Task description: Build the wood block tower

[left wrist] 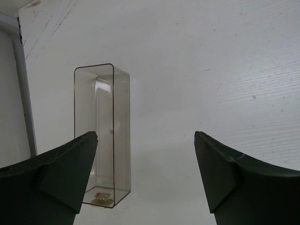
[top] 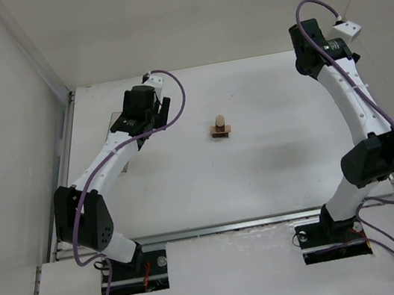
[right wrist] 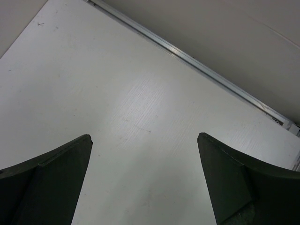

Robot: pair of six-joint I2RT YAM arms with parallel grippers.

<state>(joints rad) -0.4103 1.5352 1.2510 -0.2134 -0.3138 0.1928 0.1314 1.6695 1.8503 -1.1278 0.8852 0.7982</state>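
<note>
The white worktop point(top: 277, 172) is the biggest thing here, walled on 3 sides, with a metal rail point(right wrist: 211, 70) along its left edge. There is open room across its middle. My left arm point(top: 109, 162) reaches toward the far left corner and my right arm point(top: 351, 99) arches up to the far right, so both stand well apart from the work.

My left jaws are spread wide with nothing between them. Beyond them a clear plastic box point(left wrist: 101, 136) stands on the worktop just beside the left wall rail point(left wrist: 23, 103). Something small and tan point(left wrist: 101, 199) shows at its near end, but I cannot tell what. My right jaws are also spread wide, over bare worktop near the far edge.

The wood block tower point(top: 219, 128) sits near the middle of the worktop, between my 2 arms and touching neither. A pale cylinder point(top: 218, 122) stands upright on darker brown pieces point(top: 222, 133). They are too small for me to tell apart.

I judge these pieces light, stiff and easily toppled. If I must take one, I should pinch it across its sides from above. I should come down straight, so I do not nudge the stack.
</note>
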